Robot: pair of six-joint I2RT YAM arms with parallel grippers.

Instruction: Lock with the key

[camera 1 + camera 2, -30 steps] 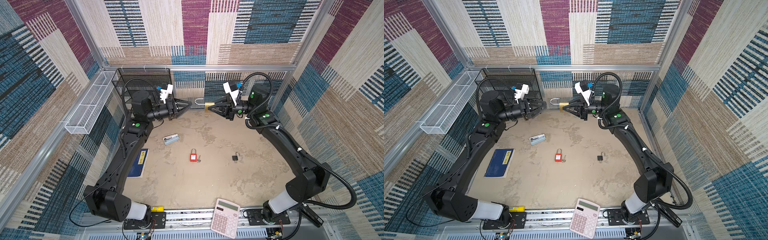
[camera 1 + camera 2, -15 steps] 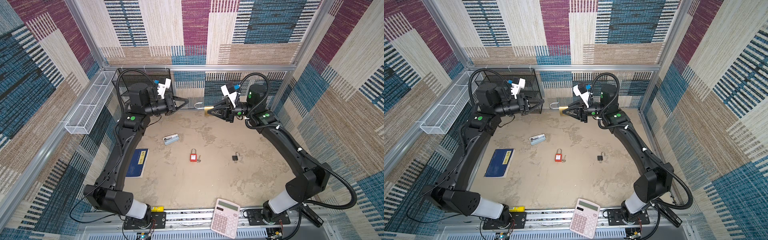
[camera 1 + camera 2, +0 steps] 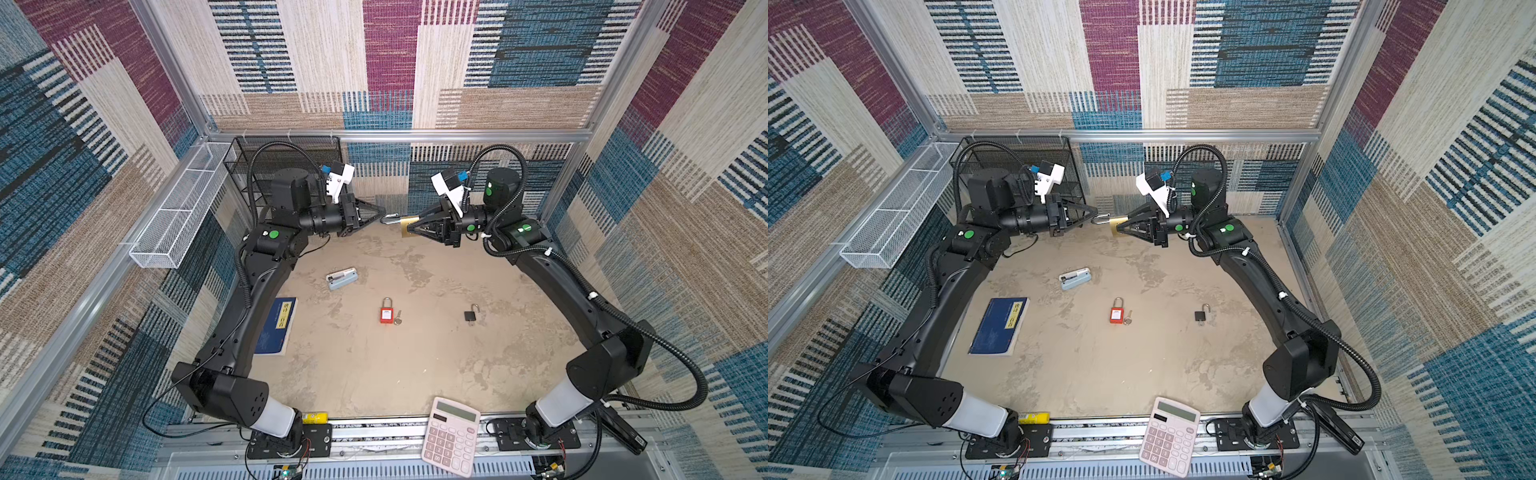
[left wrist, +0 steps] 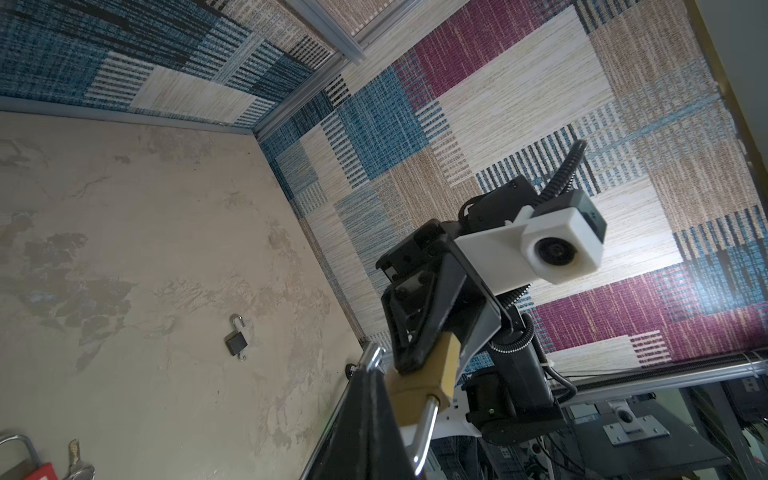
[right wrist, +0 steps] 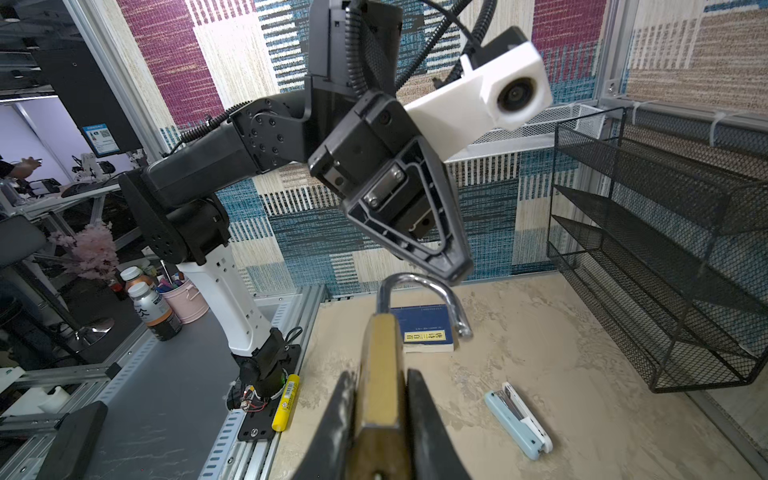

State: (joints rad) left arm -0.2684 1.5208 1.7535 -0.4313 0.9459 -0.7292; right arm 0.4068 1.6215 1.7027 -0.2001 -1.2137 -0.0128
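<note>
Top views, left gripper point(image 3: 379, 216): fingers together now, spread apart a second ago; tip brought in against the shackle point(image 3: 390, 219).
Top views, right gripper point(image 3: 415, 227): fingers clamped on the brass padlock point(image 3: 405, 227), same hold as a second ago.
Top views, brass padlock: held in the air between the two arms, well beyond the red padlock point(image 3: 386, 314), toward the back wall.
Top views, meaning: likely a push to snap the shackle home; locking not yet done.
Top views, bench point(image 3: 415, 374): mottled sandy surface; key point(image 3: 399, 320) just beside the red padlock, small black padlock point(image 3: 470, 316) off to its right, stapler point(image 3: 342, 277) and blue book point(image 3: 279, 326) to its left, calculator point(image 3: 451, 440) nearer the front rail.
Left wrist, shackle point(image 4: 424, 428): running behind the dark left fingers point(image 4: 361, 432); pinched or merely pressed, cannot tell.
Right wrist, shackle point(image 5: 415, 279): open, one leg out of the body; left tip on its bend.
Right wrist, right fingers point(image 5: 336, 424): tight on both sides of the brass body; no key visible in it.
Room: woven panels in blue, plum and beige on aluminium framing; black mesh rack point(image 5: 665, 249) and white wire basket point(image 3: 174, 216) far left of the red padlock.
</note>
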